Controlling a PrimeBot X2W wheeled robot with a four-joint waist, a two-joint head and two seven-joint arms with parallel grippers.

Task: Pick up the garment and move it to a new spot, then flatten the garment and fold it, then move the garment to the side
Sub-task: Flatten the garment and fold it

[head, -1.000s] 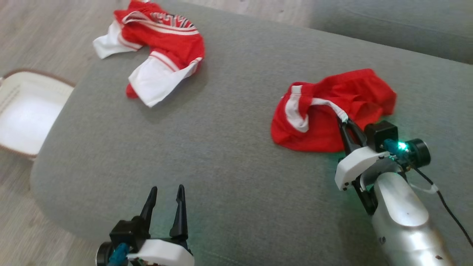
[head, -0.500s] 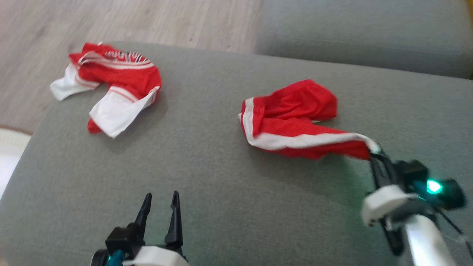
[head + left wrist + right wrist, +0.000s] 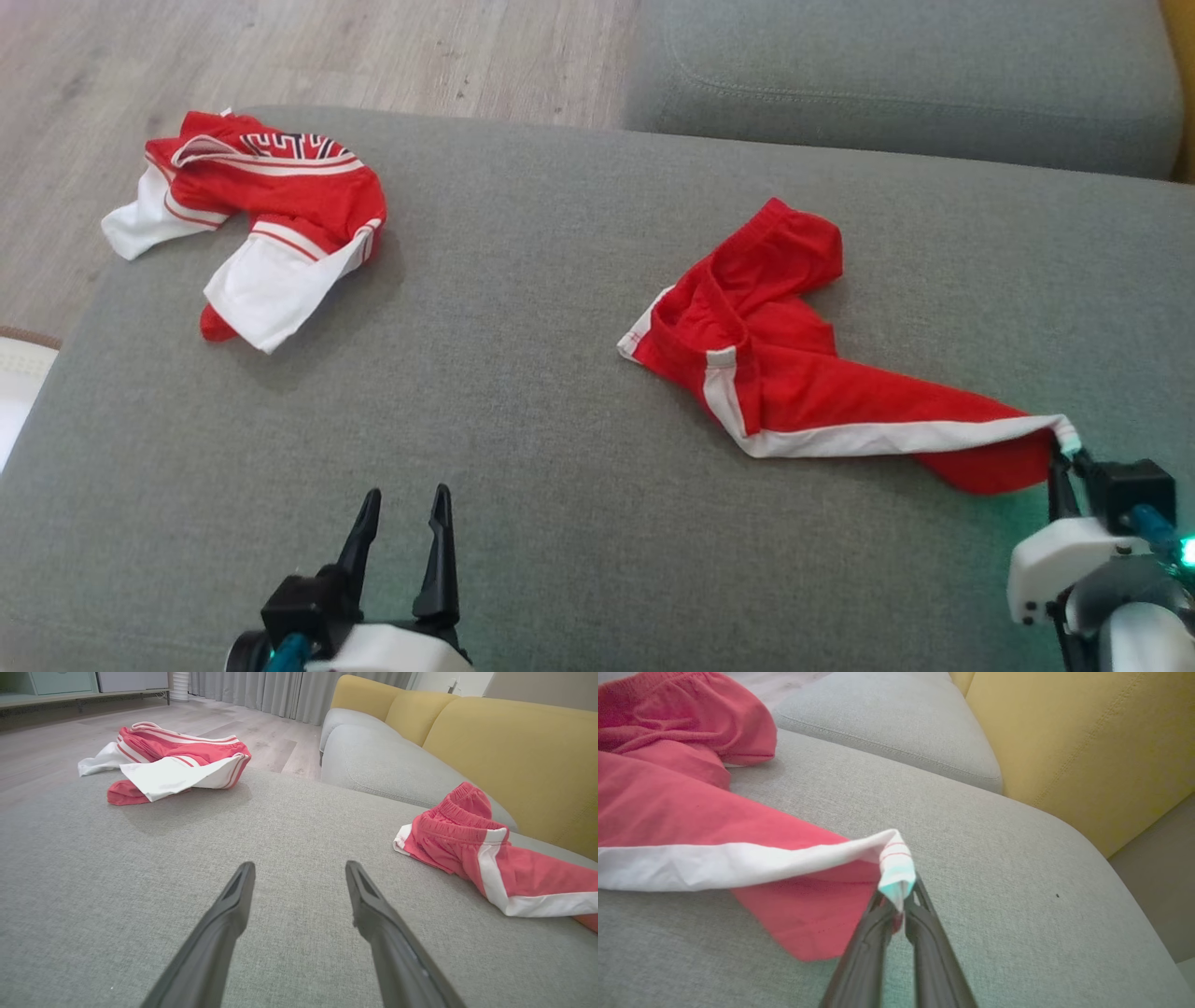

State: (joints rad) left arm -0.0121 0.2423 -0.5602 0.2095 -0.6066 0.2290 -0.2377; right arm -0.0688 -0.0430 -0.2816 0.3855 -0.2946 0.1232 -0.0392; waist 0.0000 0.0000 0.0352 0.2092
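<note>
A wide grey sofa cushion (image 3: 560, 448) carries everything. Wooden floor (image 3: 373, 47) lies beyond its back edge and a yellow backrest (image 3: 1064, 742) rises off to the right.

The right claw (image 3: 899, 896) is pinched tight on the white-trimmed hem corner of a pair of red shorts (image 3: 794, 373), near the cushion's front right corner. The cloth bunches into a small tuft between the finger tips. From that pinch the leg stretches out in a long taut strip, its white band on the near side. The rest of the shorts, waistband included, lies crumpled on the cushion toward the middle of the right half.

The left claw (image 3: 403, 504) hovers over the front edge left of centre, jaws spread wide and holding nothing. A second red-and-white garment (image 3: 271, 215) sits rumpled at the back left corner, well apart from the shorts.

This looks like the flattening step, pulling one leg of the shorts out straight. Only one corner is raised, so most of the cloth is resting on the cushion, not lifted. The next move probably calls for letting go of the hem and leaving the shorts where they lie. The left claw could then take the opposite hem or waistband corner to pull the cloth flat.
</note>
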